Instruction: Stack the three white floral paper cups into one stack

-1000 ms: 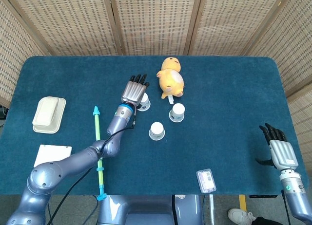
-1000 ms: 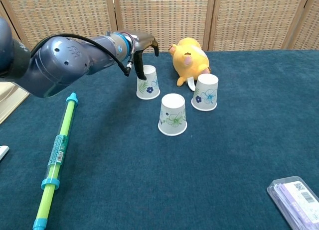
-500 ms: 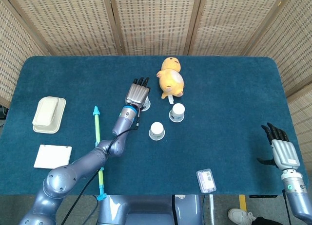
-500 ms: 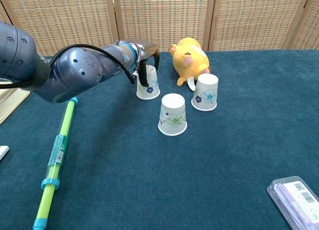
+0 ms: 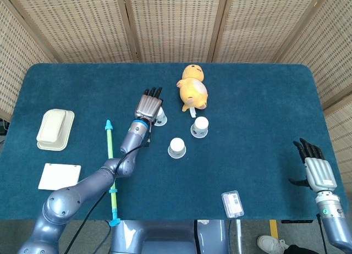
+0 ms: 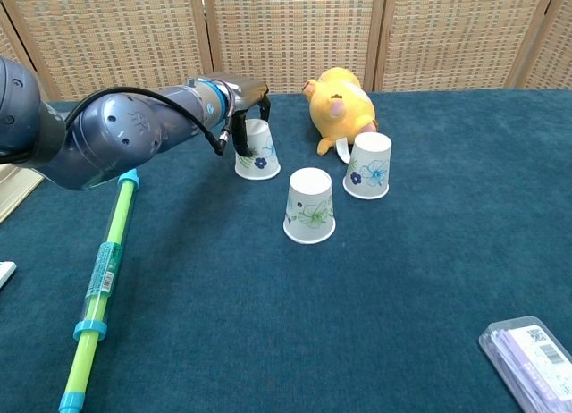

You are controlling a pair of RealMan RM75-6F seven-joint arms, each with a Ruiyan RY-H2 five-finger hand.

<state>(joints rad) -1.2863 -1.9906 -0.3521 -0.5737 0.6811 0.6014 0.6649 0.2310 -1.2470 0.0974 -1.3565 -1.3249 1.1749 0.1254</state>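
Three white floral paper cups stand upside down mid-table. My left hand reaches over the rear left cup and grips it, thumb on its left side and fingers on its far side. That cup leans a little to the left, with its rim at the cloth. The front cup and the right cup stand free. My right hand hangs open just inside the table's right edge, holding nothing.
A yellow plush toy lies just behind the cups. A green and blue stick lies to the left. A white box, a white card and a plastic packet sit near the edges.
My left hand has closed around the rear left cup and drawn it slightly left, so it now tilts. The other cups and my right hand have stayed put.
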